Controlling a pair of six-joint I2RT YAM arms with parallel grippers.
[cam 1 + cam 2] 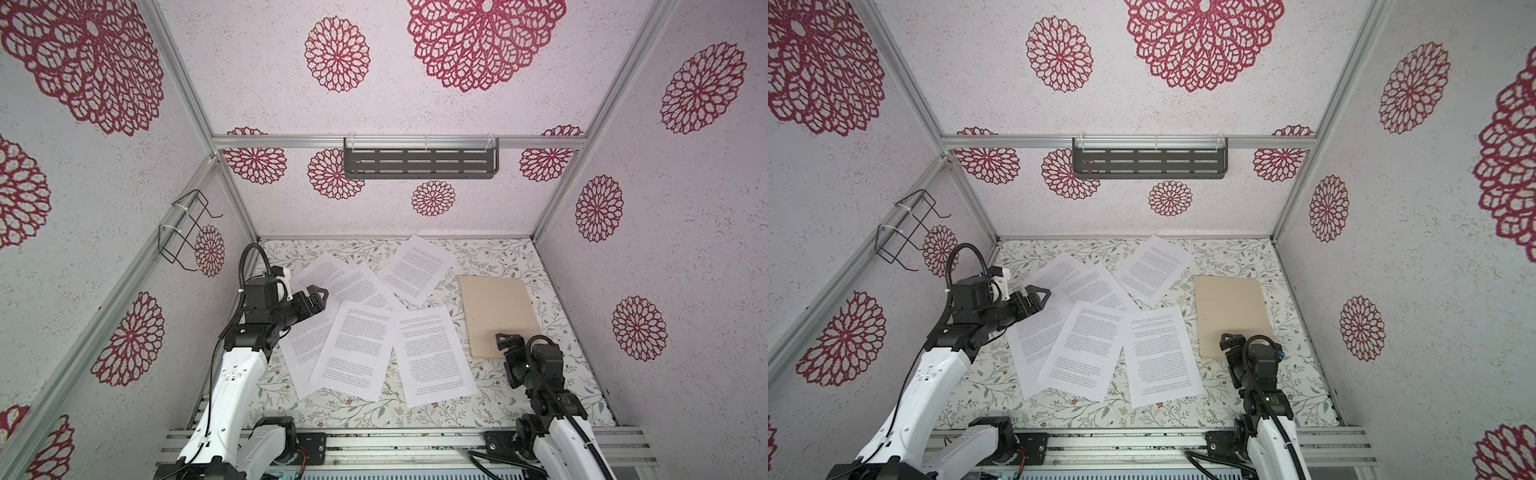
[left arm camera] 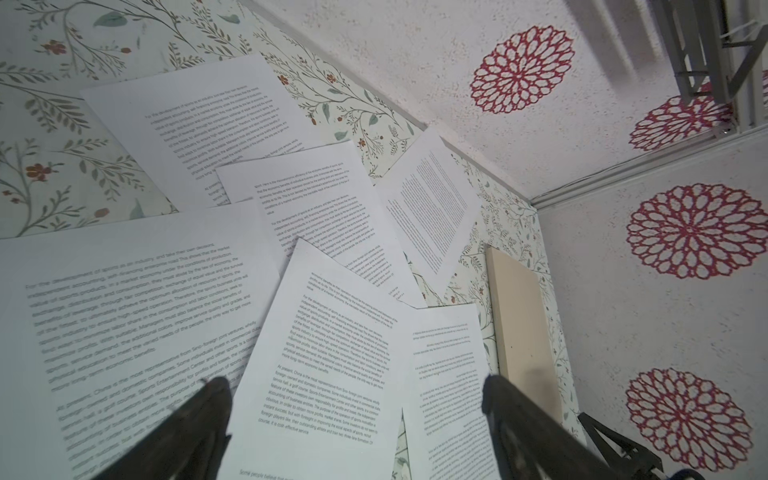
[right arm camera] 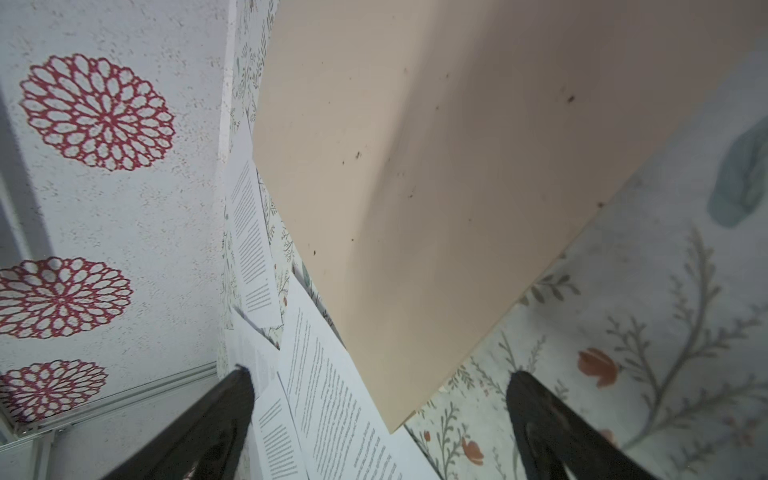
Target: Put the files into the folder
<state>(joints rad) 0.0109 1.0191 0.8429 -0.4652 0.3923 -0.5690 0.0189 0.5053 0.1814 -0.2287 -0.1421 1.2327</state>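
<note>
Firstly, left jaws: wide apart, holding nothing, above the left end of the paper spread.
Files (image 1: 357, 345): about six printed white sheets, overlapping in a loose fan across mid-worktop; none inside the folder.
Folder (image 1: 498, 311): tan, closed, lying flat just right of the sheets; we cannot tell whether the nearest sheet touches it.
Right jaws: wide apart, empty; the folder's near corner (image 3: 399, 415) sits between them.
Step, as we judge it: open the cover first, pinching the top leaf alone with a shallow bite, then square the sheets before sliding them in.
Risk: thin paper may buckle or fan further.
Worktop (image 1: 503, 399): flat, floral print.
Room: wire rack (image 1: 185, 228) on the left wall; slotted grey shelf (image 1: 420, 162) at the back; white walls (image 1: 702, 249) with red rosettes.
</note>
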